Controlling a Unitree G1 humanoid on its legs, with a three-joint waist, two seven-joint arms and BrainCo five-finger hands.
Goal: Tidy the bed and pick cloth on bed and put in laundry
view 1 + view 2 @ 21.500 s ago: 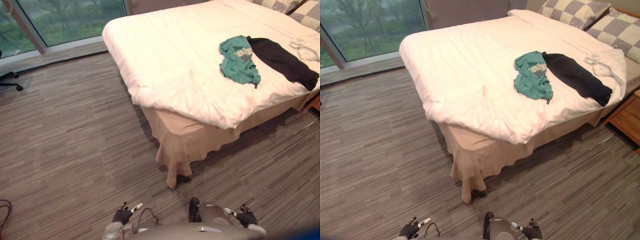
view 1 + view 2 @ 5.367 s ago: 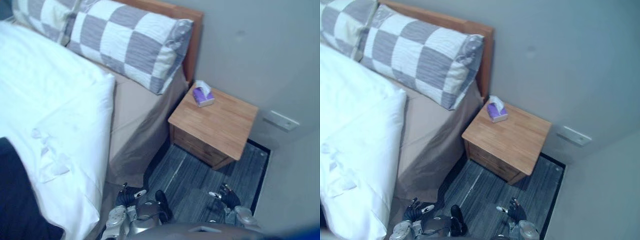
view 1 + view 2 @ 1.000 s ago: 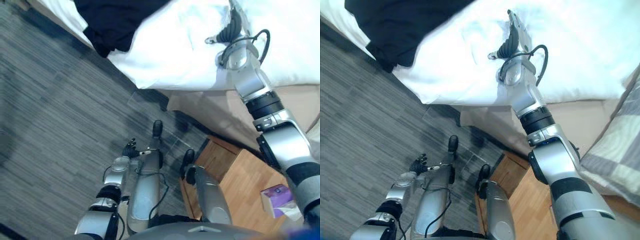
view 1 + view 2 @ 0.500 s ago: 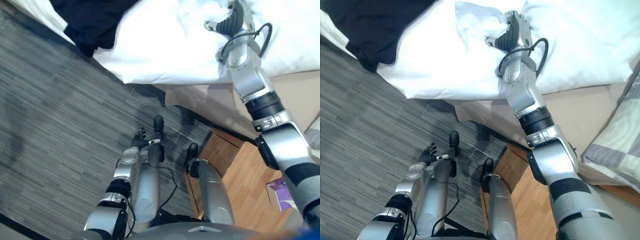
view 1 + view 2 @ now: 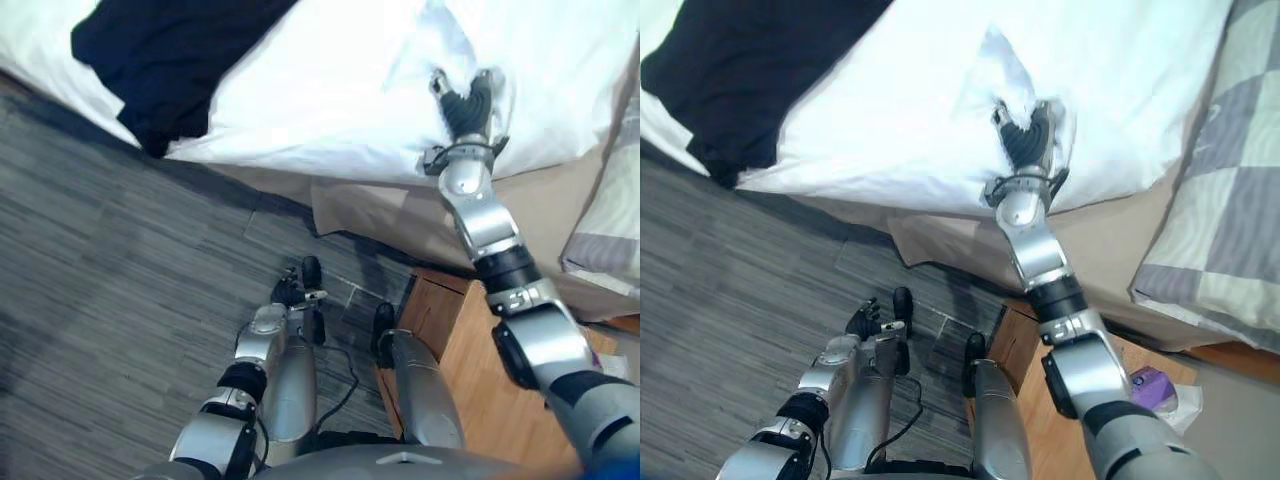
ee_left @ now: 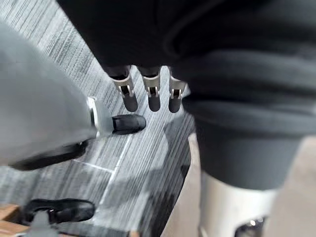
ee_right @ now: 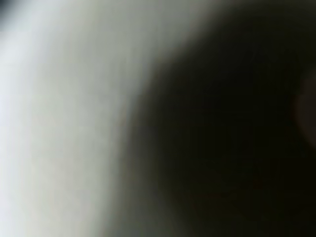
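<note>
Right robot hand (image 5: 465, 100) is stretched out onto the bed (image 5: 370, 205) and sunk into the white duvet (image 5: 330, 80), close to the duvet's edge. The fabric is all bunched up around it, with a fold poking up just past the hand. Honestly I can't tell if it's actually got hold of the duvet or is just pressed into it, too much of it is buried in the cloth.

Left robot hand (image 5: 290, 293) hangs low at the robot's side over the grey wood-look floor (image 5: 100, 300), well apart from the bed. From its own wrist view the fingers (image 6: 154, 96) are loose and pretty much straight, with nothing in them.

Now the clothing: the black garment (image 5: 170, 60) is lying on top of the duvet, off to the robot's left of the right robot hand and well apart from it. One end of it droops over the side of the bed toward the floor. Neither hand is touching it.

Other stuff around: a grey and white checked pillow (image 5: 1210, 190) sits at the head of the bed, to the right of the outstretched arm. There's a wooden nightstand (image 5: 440, 315) just beside the bed, with a purple tissue box (image 5: 1152, 388) on top.
</note>
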